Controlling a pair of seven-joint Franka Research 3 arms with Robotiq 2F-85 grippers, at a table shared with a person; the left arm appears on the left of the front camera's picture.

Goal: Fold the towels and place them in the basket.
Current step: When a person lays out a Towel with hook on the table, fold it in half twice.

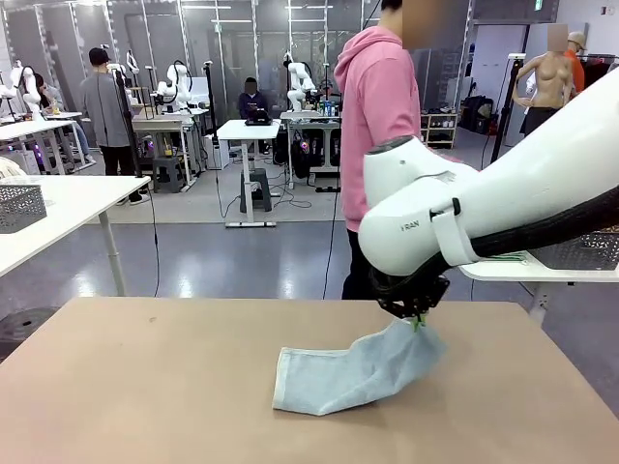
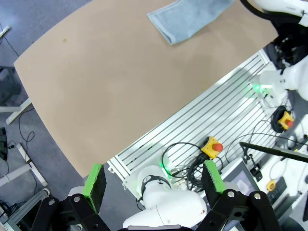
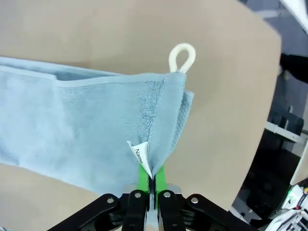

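A light grey-blue towel (image 1: 353, 372) lies folded lengthwise on the brown table (image 1: 145, 387), its right end lifted. My right gripper (image 1: 418, 320) is shut on that raised end. In the right wrist view my right gripper (image 3: 152, 179) pinches the towel (image 3: 82, 137) at its edge beside a small white label (image 3: 138, 153), and a cream hanging loop (image 3: 182, 57) sticks up from the corner. My left gripper (image 2: 154, 180) is open and holds nothing, high over the table's near edge, far from the towel (image 2: 190, 19). Grey mesh baskets sit on the white tables at left and right.
A person in a pink hoodie (image 1: 379, 116) stands at the table's far side. A mesh basket (image 1: 19, 205) sits on a white table at left. Below the left gripper are a slatted base and cables with a yellow emergency-stop box (image 2: 212, 147).
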